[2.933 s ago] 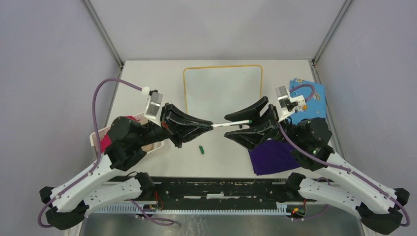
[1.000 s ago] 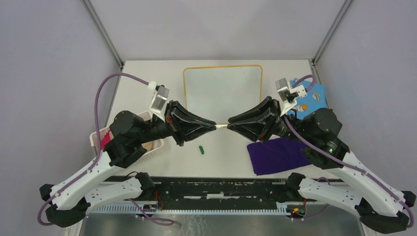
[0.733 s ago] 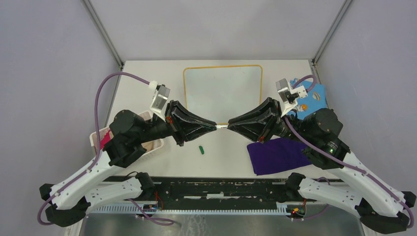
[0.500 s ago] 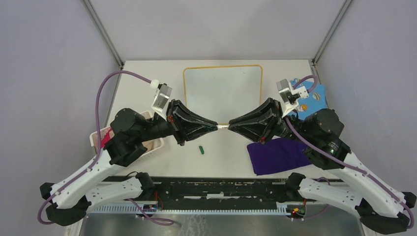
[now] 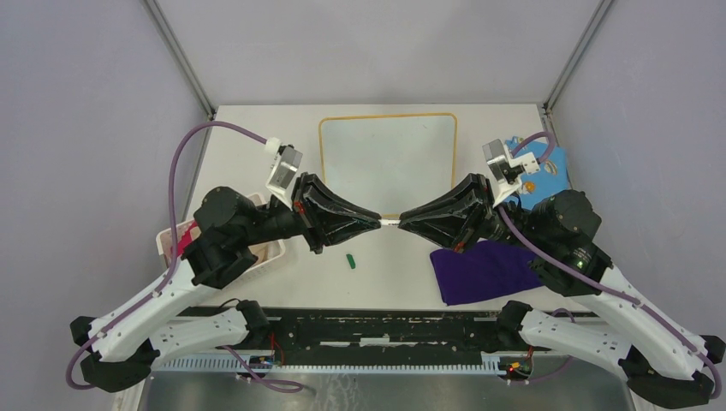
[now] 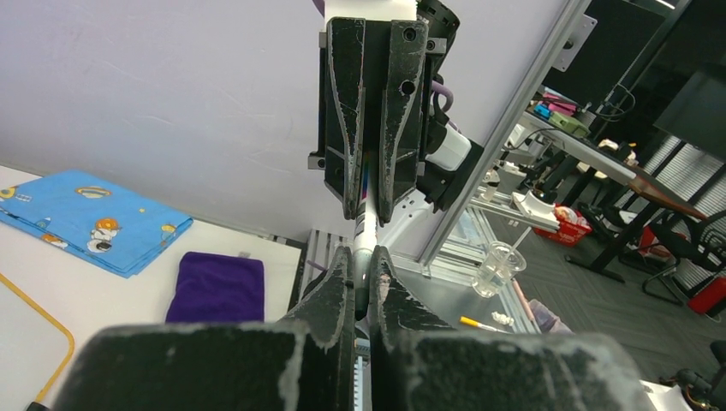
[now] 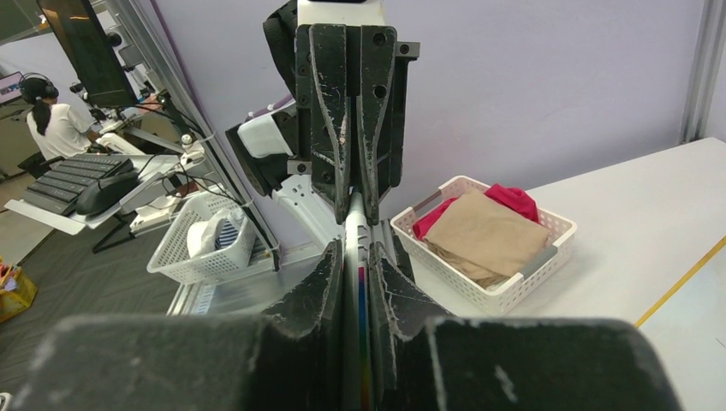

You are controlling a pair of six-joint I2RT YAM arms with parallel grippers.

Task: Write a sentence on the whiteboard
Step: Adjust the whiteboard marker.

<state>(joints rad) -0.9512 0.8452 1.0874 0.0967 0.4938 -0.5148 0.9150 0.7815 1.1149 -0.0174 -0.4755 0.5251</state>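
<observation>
Left pincer (image 5: 377, 221) and right pincer (image 5: 401, 223) both clamped on one white marker (image 5: 389, 222).
They meet at frame centre, just below the whiteboard (image 5: 387, 163) and its lower rim.

The whiteboard (image 5: 387, 163) lies at the far middle of the table (image 5: 257, 137); a basket (image 5: 163, 242) sits at the left edge, two cloths (image 7: 484, 235) in it; on the right lie a far cloth (image 5: 552, 175) and a near cloth (image 5: 479, 274); a marker cap (image 5: 350, 259) lies before the whiteboard; above its near rim, the left gripper (image 5: 375, 219) and right gripper (image 5: 402, 223) meet around a marker (image 5: 389, 221).
</observation>
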